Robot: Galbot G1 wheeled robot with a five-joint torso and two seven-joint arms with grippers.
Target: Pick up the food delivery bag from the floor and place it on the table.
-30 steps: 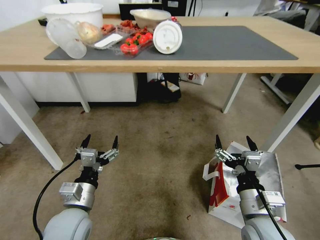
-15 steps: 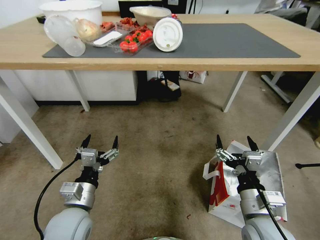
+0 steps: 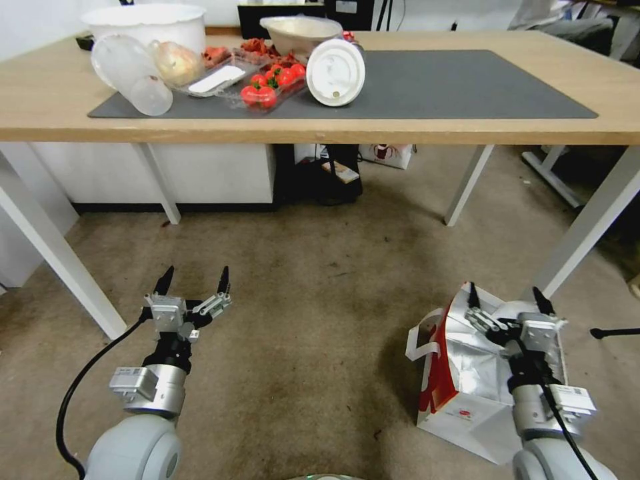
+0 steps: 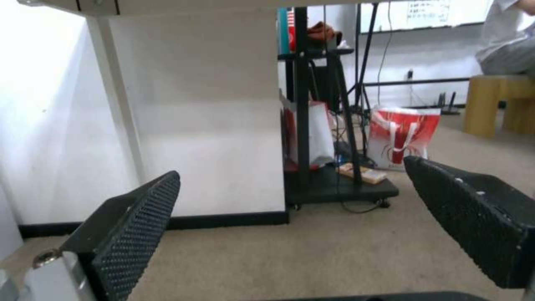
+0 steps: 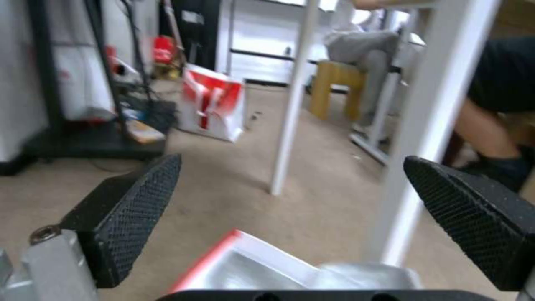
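Foil-lined food delivery bag [image 3: 467,383] remains on the floor [image 3: 313,320], near right; pickup approach under way.

Right gripper [image 3: 508,301] has shifted right and nearer since half a second ago, now over the bag's open mouth, jaws spread apart, nothing held. Left gripper [image 3: 193,280] hangs spread and idle at near left. Judged: no grasp yet; the table [image 3: 467,127] lies beyond, its mat's right half unoccupied.

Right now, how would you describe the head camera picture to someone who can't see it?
The right pincer hangs open above the food delivery bag on the floor. The left pincer hovers open over carpet, before the table.
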